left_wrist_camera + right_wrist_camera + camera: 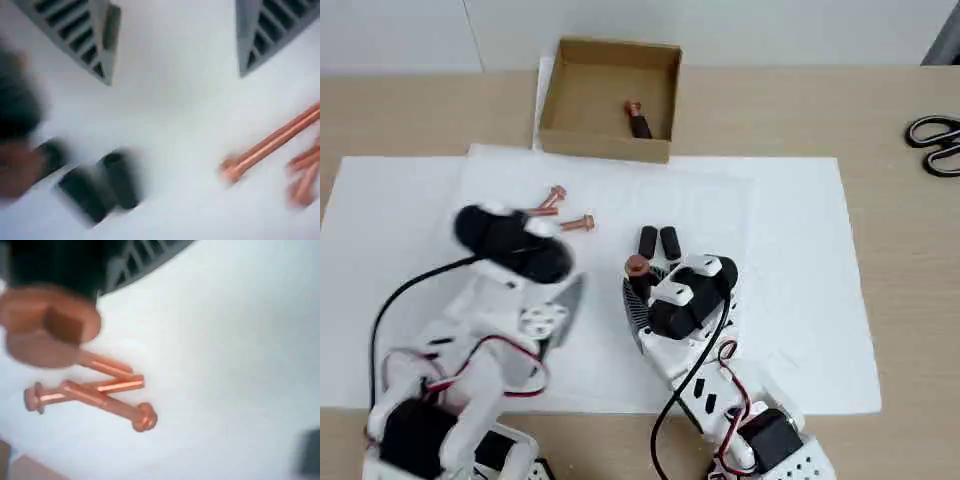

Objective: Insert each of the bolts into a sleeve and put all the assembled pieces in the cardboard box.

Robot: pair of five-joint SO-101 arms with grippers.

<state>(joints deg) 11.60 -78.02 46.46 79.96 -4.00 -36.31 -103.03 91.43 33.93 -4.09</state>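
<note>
A sleeved bolt (50, 332) is being gripped by the right gripper (640, 288) beside 3 sleeves (648, 240) — the left gripper (172, 65) is being held open near 3 bolts (578, 223) — 1 assembly (637, 119) is lying in the cardboard box (605, 146).

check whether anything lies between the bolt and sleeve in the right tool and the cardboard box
Two loose black cylindrical sleeves lie flat on the white paper just beyond the right tool and its copper bolt in a black sleeve, near the line to the open brown cardboard box. Past them is bare paper.
</note>
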